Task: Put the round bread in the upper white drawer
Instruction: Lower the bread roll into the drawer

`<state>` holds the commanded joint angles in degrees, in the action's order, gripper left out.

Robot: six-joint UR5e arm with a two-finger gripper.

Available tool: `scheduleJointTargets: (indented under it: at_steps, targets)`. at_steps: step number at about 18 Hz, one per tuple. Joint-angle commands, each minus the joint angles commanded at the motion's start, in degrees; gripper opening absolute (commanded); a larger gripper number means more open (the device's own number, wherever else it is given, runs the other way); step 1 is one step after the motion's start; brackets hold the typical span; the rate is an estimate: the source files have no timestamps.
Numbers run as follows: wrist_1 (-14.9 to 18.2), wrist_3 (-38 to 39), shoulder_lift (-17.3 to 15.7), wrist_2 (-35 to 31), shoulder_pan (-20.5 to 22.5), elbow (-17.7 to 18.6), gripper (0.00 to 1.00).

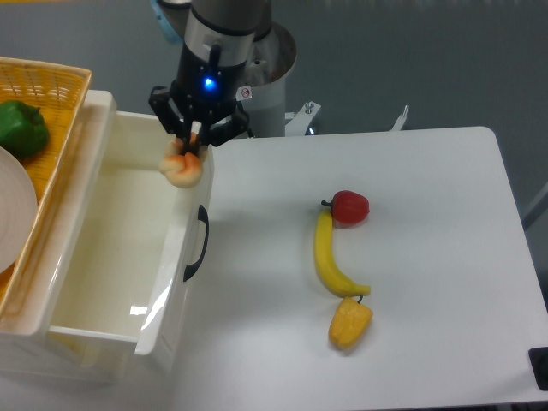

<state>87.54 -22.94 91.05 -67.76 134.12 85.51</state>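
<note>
The gripper [190, 145] hangs over the front right corner of the upper white drawer [120, 248], its jaws closed on the round bread [182, 168], which sits pinched between the fingertips and bulges out just below them. The bread is in the air, above the drawer's front wall near its rim, not resting on anything. A blue light glows on the gripper body above the jaws. The drawer is pulled open, its black handle [198, 243] facing the table [428, 257], and its inside shows only bare white floor. To the left, a yellow basket [51, 128] holds a green pepper [21, 127] and part of a white plate [13, 223]. Well apart on the table lie a red fruit [349, 206], touching the top end of a banana [329, 257], and a yellow-orange piece [349, 324] just beside the banana's lower end
</note>
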Motion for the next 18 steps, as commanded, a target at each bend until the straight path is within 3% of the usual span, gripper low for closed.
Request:
scheduleJointTargets:
  at_steps: [18]
  targets:
    - [-2.4, 0.0, 3.3, -0.3, -4.6, 0.4, 0.15]
